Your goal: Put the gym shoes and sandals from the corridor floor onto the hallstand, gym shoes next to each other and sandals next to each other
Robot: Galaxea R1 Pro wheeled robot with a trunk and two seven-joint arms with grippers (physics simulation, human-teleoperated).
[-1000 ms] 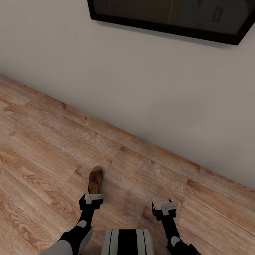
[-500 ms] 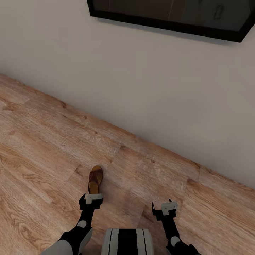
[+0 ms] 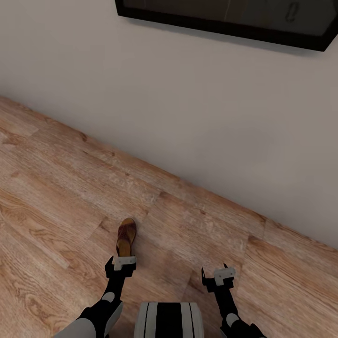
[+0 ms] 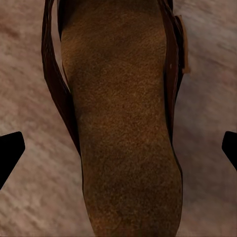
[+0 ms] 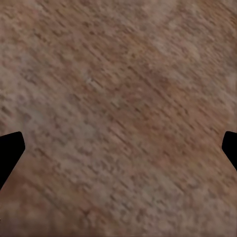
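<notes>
Hovering the left gripper, jaws wide, over one brown sandal lying on the corridor floor, apparently not yet gripping, right gripper spread over bare planks, leaving every shoe still needing racking.

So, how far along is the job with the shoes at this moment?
Nothing looks done yet: one brown sandal lies on the wood floor near the wall. In hand: the left tool hangs over it, open, its fingertips apart on either side of the footbed. The right tool is open over bare floor. Left: gripping, carrying and arranging it.
</notes>
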